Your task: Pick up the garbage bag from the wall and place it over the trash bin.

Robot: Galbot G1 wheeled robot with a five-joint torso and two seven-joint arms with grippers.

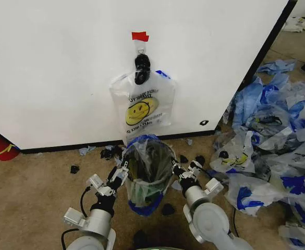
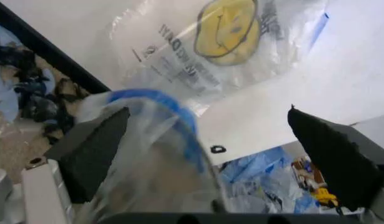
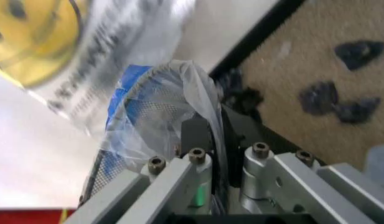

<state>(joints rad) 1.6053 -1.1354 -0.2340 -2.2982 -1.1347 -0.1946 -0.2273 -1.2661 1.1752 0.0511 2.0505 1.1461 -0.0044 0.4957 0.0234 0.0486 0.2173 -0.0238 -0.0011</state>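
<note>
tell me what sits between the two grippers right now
In the head view, the trash bin stands between the left gripper and the right gripper, with a garbage bag stretched over its rim.

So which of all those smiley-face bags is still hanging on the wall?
The bag on the black hook under the red tape, directly above the lined trash bin; the pile of bags lies on the floor.

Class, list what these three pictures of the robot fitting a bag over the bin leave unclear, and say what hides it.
- Head view: the trash bin is wrapped in a garbage bag; its base is hidden.
- Head view: the hanging bag has lettering too small to read.
- Left wrist view: the left gripper blocks part of the bin.
- Right wrist view: whether the right gripper pinches the plastic is hidden by its own body.
</note>
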